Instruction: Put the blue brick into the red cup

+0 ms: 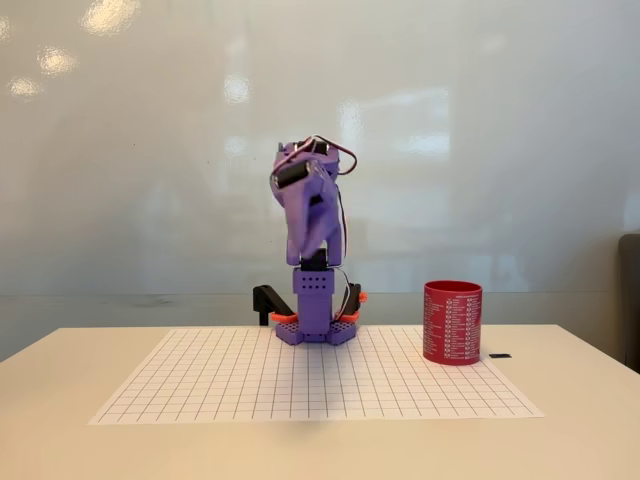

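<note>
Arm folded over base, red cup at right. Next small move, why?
Probably unfold the arm forward, low over the grid mat: it sits folded upright over its base, blurred, while the red cup stands upright near the mat's right edge, apart from it.

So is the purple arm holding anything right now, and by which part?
No: the arm is folded up, its gripper shut on nothing. The red cup stands apart, untouched.

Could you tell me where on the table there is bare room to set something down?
In the fixed view, the grid mat is bare from its left edge across to the red cup, in front of the purple arm's base. The plain table left of the mat is bare too. It is tighter on the right, around the cup and a small dark object beside it.
</note>
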